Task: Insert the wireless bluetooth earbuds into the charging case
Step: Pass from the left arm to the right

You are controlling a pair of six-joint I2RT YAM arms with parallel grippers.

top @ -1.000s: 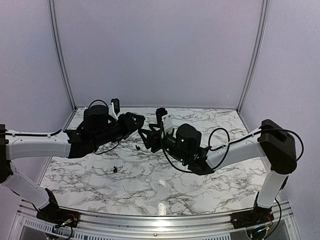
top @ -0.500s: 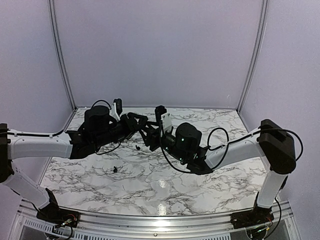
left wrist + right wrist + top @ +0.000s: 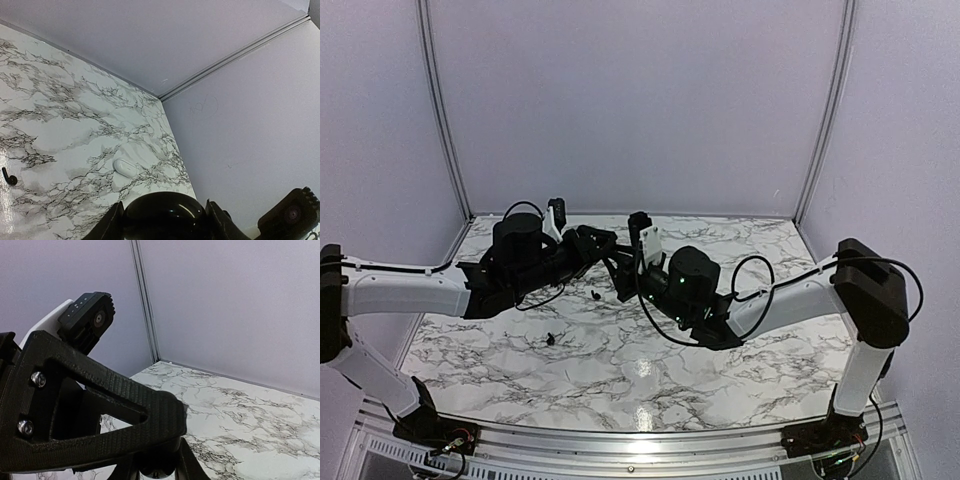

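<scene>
Table (image 3: 620,370): is showing a marble-patterned top, smooth and glossy, catching glare near the front.
Black case (image 3: 162,212): is shining like polished plastic, mirroring light.
White case (image 3: 125,167): is looking smooth, softly matt plastic.
Right fingers (image 3: 160,415): are showing rough, ribbed, matt black plastic.
Screws (image 3: 37,379): are glinting as bare metal.
Walls (image 3: 640,100): are looking plain and matt.
Front rail (image 3: 620,440): is gleaming like brushed metal.

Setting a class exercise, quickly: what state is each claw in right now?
Left claw: closed on a glossy black case.
Right claw: closed, most likely on the same case.
</scene>
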